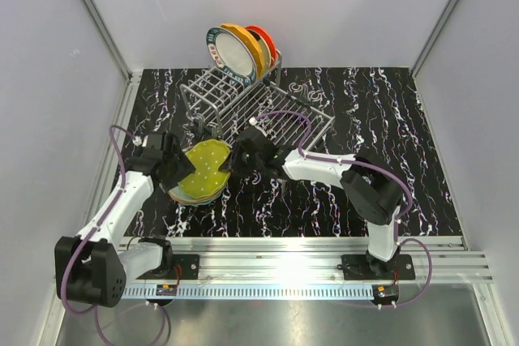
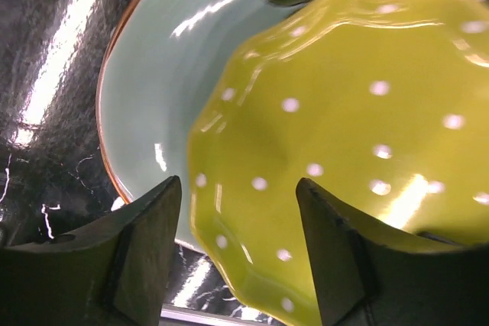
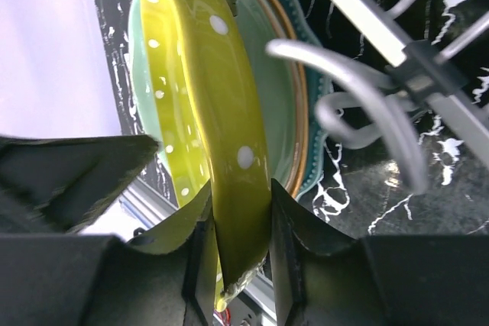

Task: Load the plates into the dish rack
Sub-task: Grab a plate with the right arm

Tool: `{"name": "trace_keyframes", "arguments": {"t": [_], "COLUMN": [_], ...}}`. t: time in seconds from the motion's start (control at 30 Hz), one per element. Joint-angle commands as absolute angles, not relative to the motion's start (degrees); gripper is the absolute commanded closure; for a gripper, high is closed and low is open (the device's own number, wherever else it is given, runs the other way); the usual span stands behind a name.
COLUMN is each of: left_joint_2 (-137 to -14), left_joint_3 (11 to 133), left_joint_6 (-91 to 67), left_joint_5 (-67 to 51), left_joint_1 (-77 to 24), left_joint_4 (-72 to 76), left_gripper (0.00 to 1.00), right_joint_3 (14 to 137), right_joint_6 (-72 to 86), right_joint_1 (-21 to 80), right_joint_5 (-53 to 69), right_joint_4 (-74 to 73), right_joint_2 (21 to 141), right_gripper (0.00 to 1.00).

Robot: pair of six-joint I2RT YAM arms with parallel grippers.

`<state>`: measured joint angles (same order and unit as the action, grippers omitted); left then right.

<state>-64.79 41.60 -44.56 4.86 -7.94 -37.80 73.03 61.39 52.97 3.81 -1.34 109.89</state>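
The dotted yellow-green plate (image 1: 207, 169) (image 2: 344, 150) (image 3: 221, 112) is tilted up over a low stack of plates on the table. My right gripper (image 1: 237, 160) (image 3: 238, 198) is shut on its right rim. Over at its left rim, my left gripper (image 1: 182, 168) (image 2: 238, 185) is open; the rim lies between its spread fingers without being pinched. Under it lies a pale green plate (image 2: 153, 97) (image 3: 284, 89) with an orange rim, and below that a teal one (image 3: 317, 159). The dish rack (image 1: 259, 107) (image 3: 367, 74) stands behind, holding a teal-rimmed white plate (image 1: 227, 54), an orange one (image 1: 247, 44) and a red-orange one (image 1: 264, 41) upright.
The rack's flat grid tray (image 1: 300, 115) lies just behind my right arm. Its wire loops (image 3: 351, 112) hang close behind the held plate. Grey walls close the table in on the left, back and right.
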Motion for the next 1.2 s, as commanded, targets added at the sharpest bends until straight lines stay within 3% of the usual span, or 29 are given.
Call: {"name": "trace_keyframes", "arguments": {"t": [0.0,0.3,0.6,1.17], "left_joint_2": [-60.5,-54.3,-50.7,-44.0], "left_joint_3": [46.8,54.2,59.6,53.6], "left_joint_6": [-43.2,-36.8,-26.3,-24.4], "left_joint_5": [5.0,11.0,12.9,16.1], "left_joint_1": [-7.7,-7.6,-7.6,-7.6], "left_joint_4": [-39.6,-43.8,-42.9,-37.1], "left_gripper": [0.33,0.19,0.11,0.04], "right_joint_3": [74.0,72.3,71.9,66.8], "right_joint_6": [62.4,64.3,62.2,57.2], "right_joint_1": [54.3,54.2,54.2,54.2], "right_joint_5": [5.0,6.3,6.6,1.9], "right_joint_4": [3.3,9.7,12.8,5.2], "right_joint_2": [106.3,105.3,102.4,86.2], "right_gripper": [0.90,1.00,1.00,1.00]}}
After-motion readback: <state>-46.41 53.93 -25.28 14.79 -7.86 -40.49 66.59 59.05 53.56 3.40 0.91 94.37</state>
